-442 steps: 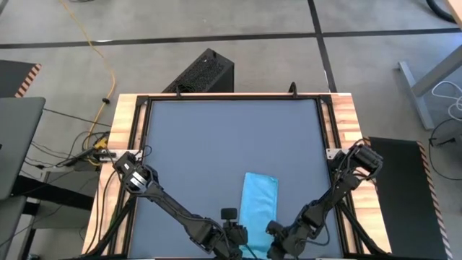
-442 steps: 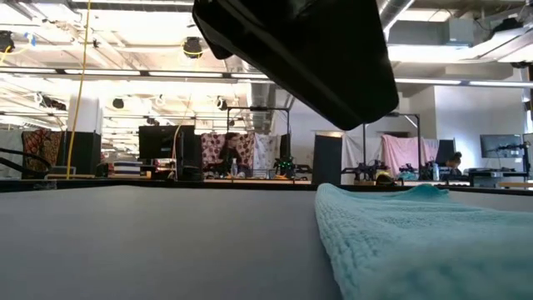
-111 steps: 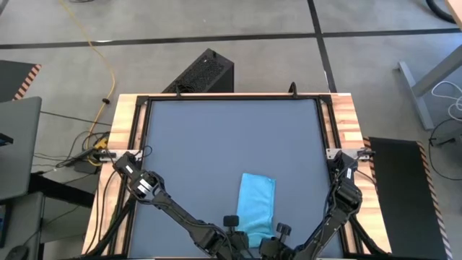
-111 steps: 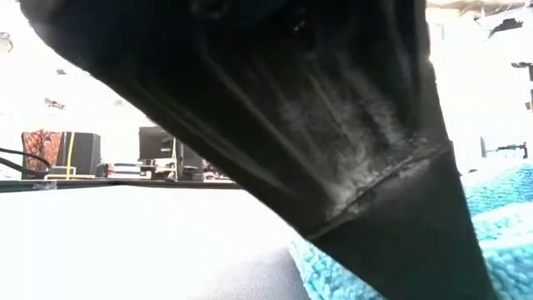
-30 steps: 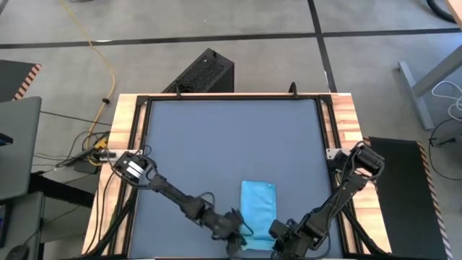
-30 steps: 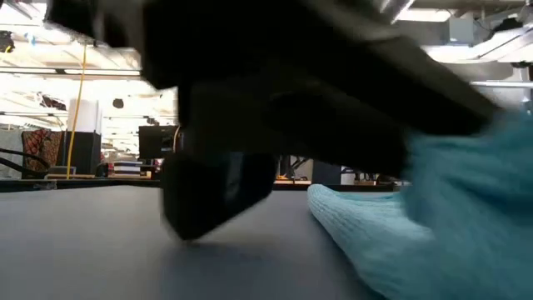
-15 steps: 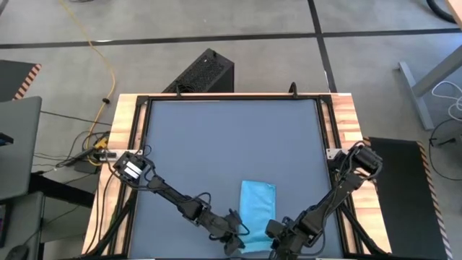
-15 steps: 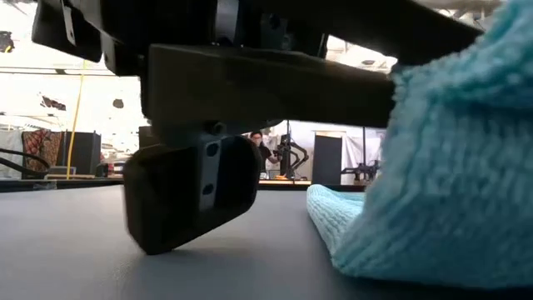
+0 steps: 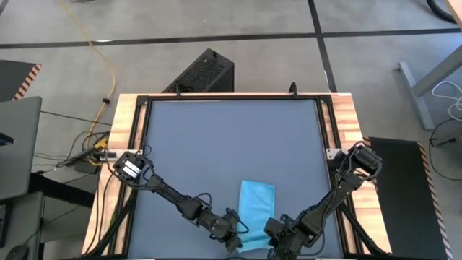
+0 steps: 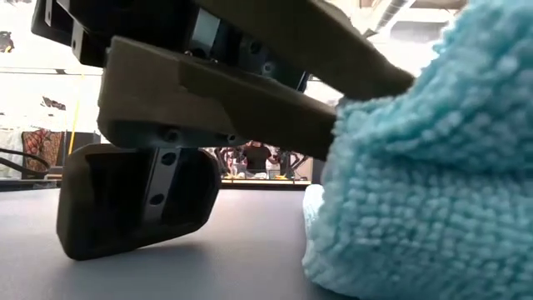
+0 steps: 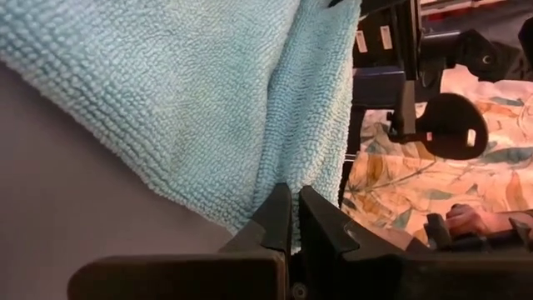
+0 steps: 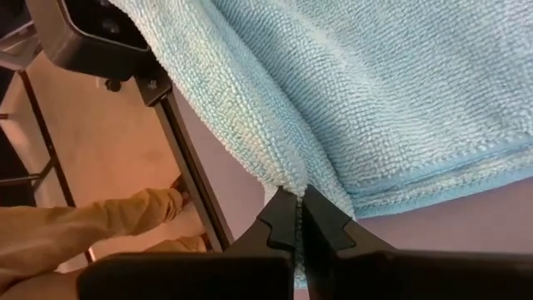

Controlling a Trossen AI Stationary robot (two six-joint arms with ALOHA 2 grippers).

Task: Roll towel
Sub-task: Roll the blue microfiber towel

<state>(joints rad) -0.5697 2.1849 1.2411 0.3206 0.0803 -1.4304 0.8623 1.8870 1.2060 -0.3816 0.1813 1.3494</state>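
The sky-blue towel lies on the dark tabletop near its near edge. Its far part is flat and its near end is raised, which fills the right of the low view as a thick blue bulge. My left gripper is shut on the near end's left side, and my right gripper is shut on its right side. The dark body at the low view's left is my left gripper. Each wrist view shows its own fingertips closed on blue cloth. My left gripper pinches the towel's near end at its left side between its two fingertips, slanting down from the near left. The cloth runs up from the fingers as a fold; one layer or several, I cannot tell. That end is held off the table. My right gripper pinches a ridge of cloth at the near end's right side between its fingertips, slanting down from the near right. The hemmed edge runs beside the fingers. The cloth rises from the fingers, gathered and slack.
The table's near edge lies just behind both grippers. The wooden frame borders the tabletop, with free room on its far half. A black box stands on the floor beyond the far edge. A person's trouser legs show below the table's edge.
My left gripper has rolled about its own axis and shut on the cloth, and my right gripper has rolled a little. The towel's near end has come up and curled over toward the far edge. Its far part has stayed flat on the table.
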